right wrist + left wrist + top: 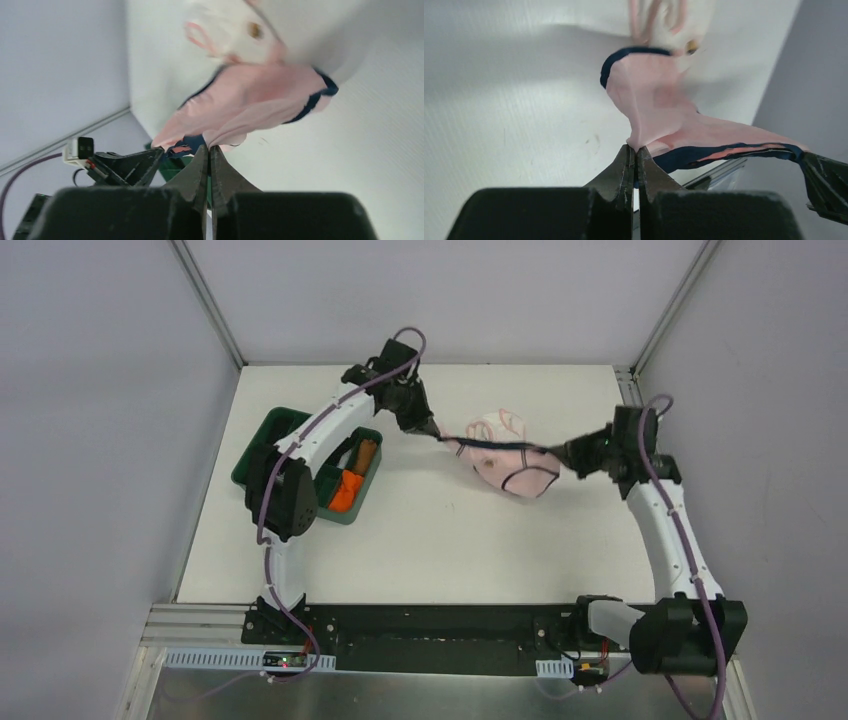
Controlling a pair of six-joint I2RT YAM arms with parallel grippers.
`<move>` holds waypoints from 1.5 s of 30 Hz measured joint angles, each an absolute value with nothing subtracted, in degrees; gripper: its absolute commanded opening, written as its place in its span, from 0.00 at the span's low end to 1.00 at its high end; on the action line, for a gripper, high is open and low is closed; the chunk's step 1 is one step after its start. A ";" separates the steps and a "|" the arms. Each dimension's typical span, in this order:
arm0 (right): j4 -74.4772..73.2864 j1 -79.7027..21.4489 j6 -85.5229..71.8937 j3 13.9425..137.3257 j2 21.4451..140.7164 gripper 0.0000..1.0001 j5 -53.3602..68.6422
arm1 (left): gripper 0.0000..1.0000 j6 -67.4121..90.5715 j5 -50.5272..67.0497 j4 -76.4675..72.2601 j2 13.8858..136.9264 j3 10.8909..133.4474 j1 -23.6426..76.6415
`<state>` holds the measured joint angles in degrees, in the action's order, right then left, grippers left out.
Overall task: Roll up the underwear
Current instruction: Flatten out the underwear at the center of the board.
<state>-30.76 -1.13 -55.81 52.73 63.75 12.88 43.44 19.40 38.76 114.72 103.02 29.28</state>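
The pink underwear with navy edging (pixel 515 468) hangs stretched between my two grippers above the middle of the table. My left gripper (pixel 440 436) is shut on its left end; in the left wrist view the fabric (pixel 659 105) comes out of the closed tips (pixel 634 149). My right gripper (pixel 566 452) is shut on its right end; in the right wrist view the fabric (pixel 250 97) leaves the closed tips (pixel 209 148). The paler pink-white underwear (pixel 495 426) lies on the table just behind it and shows in both wrist views (pixel 674 20) (pixel 230 30).
A dark green bin (pixel 268 435) stands at the left of the table and holds an orange rolled cloth (pixel 347 492) and a brown one (pixel 366 453). The left arm reaches over the bin. Grey walls close in the table on three sides.
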 measured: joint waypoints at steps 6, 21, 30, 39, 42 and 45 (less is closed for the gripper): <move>-33.47 1.26 -46.33 77.43 70.30 0.00 15.46 | 0.00 43.42 19.92 38.63 108.53 113.45 25.71; -39.62 -8.88 -47.48 30.70 48.66 0.63 13.08 | 0.85 44.38 21.12 33.47 92.18 61.25 32.01; -40.01 -8.88 -41.69 50.04 60.66 0.26 5.26 | 0.64 43.44 18.85 36.01 88.07 69.69 32.80; -32.64 -12.14 -38.59 71.20 91.98 0.22 8.73 | 0.66 44.38 17.19 35.64 86.74 68.53 32.97; -32.21 -13.82 -38.22 77.60 100.99 0.21 10.17 | 0.66 44.84 16.16 36.27 84.90 67.00 32.97; -32.10 -14.79 -38.00 83.96 109.01 0.21 11.29 | 0.67 45.82 16.05 36.29 83.18 66.08 32.97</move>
<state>-32.10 -14.79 -38.00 83.96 109.01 11.29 45.82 16.05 36.29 83.18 66.08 32.97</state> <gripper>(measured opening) 0.216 0.664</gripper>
